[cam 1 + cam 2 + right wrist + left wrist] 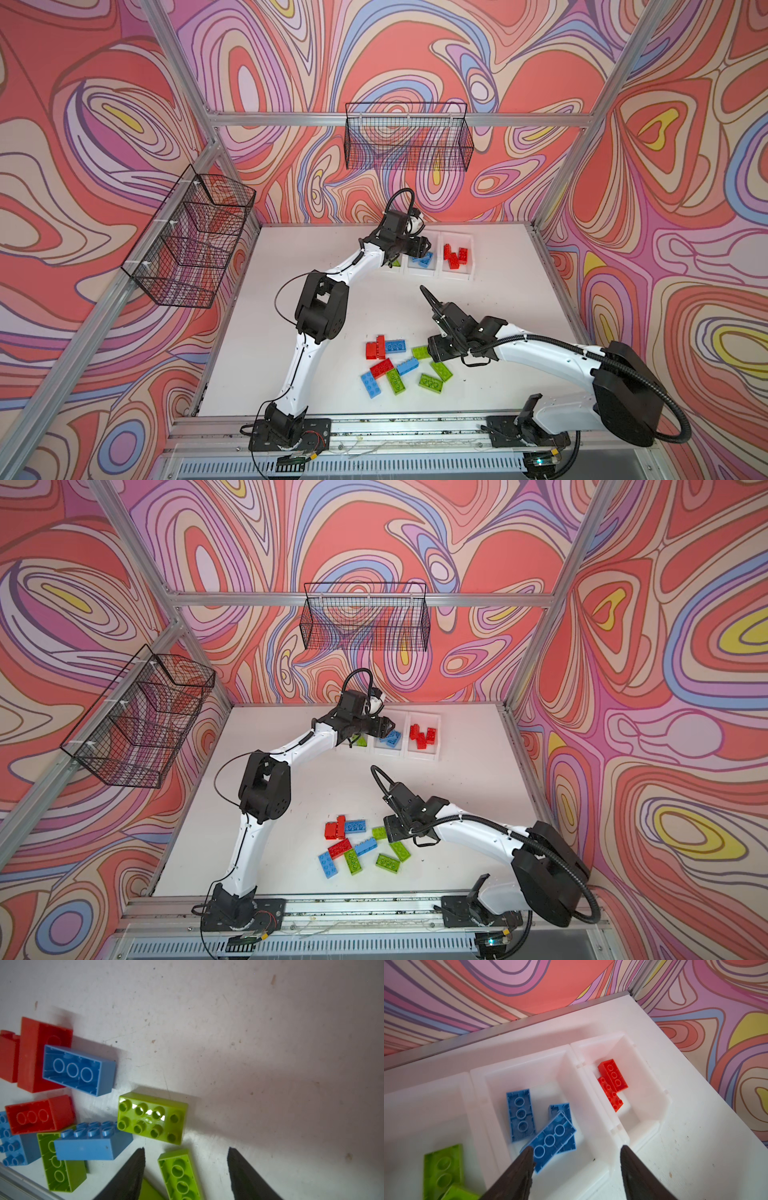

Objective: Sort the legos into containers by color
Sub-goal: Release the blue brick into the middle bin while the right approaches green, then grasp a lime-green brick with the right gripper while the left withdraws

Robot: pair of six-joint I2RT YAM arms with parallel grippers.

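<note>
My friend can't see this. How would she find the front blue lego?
On the white table, find the loose lego pile by the robot's bases. At its front-left corner lies the blue lego, flat and studs up; the pile's other two blue legos sit farther back.

Bins: row at the table's far edge, right of middle.
Loose bricks: heaped near the front edge, well before the bins.
Other bricks: inside all three bins.
Baskets: on back and left walls.
</note>
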